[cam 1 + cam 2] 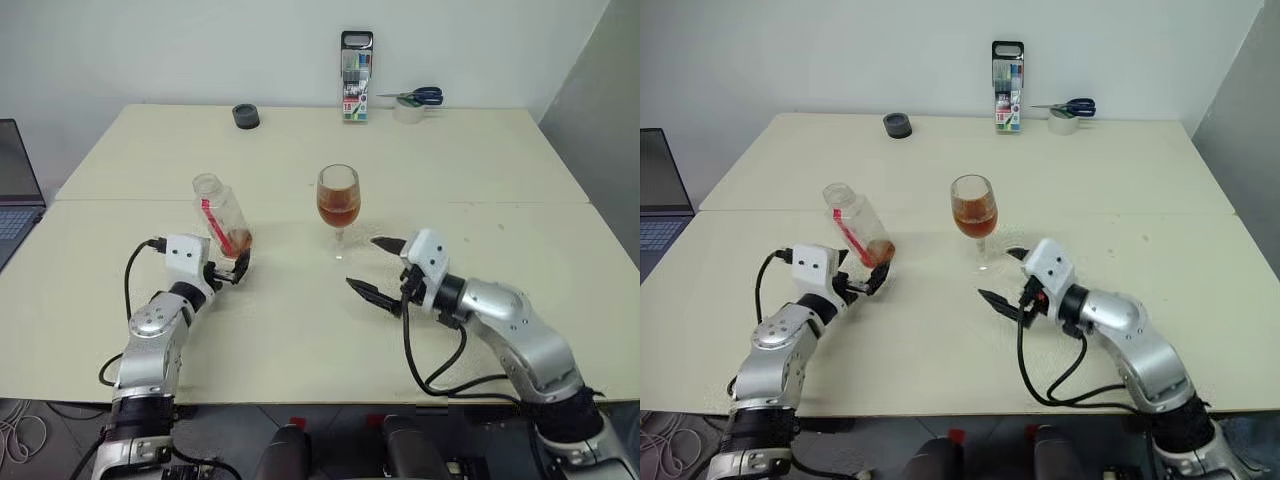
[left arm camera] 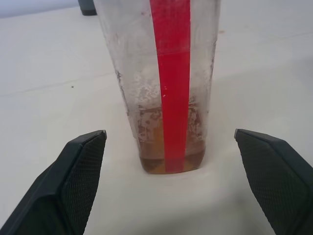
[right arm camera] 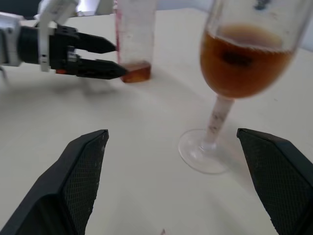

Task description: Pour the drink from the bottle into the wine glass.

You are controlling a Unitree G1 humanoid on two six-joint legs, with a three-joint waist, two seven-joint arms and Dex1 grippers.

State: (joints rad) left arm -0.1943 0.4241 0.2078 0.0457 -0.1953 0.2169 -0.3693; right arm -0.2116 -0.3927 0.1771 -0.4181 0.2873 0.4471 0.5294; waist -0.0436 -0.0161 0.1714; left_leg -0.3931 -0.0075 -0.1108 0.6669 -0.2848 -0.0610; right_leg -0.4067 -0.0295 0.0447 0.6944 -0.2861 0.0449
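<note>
Left gripper (image 1: 232, 268): jaws spread wide, grasping nothing; the black fingers (image 2: 73, 181) stand apart on either side of the bottle's base, and the left wrist view shows table on both sides between pads and plastic.
Bottle (image 1: 222, 215): just ahead of the left gripper, its base on the table (image 1: 300, 340) between the fingertips; in the head views it leans with its open neck away from the gripper.
Bottle's look: clear plastic, cloudy and bubbly inside, a red strip (image 2: 171, 83) running down its length, no cap on the wide neck.
Drink in bottle (image 2: 168, 164): only a shallow amber-brown layer at the bottom.
Right gripper (image 1: 378, 270): jaws fully released, empty; fingers (image 3: 73, 186) wide apart and clear of the glass.
Wine glass (image 1: 338, 205): upright on the table, just beyond the right gripper and near the bottle; its round foot (image 3: 203, 152) lies ahead of the open fingers, untouched.
Drink in glass (image 3: 242, 63): amber-brown, filling roughly the lower half of the bowl.
Far edge of table: an upright pack of coloured pens (image 1: 356, 90), scissors (image 1: 415, 97) on a roll of tape, a small dark round object (image 1: 246, 116).
Beside the table: a laptop (image 1: 15, 190) on the robot's left.
</note>
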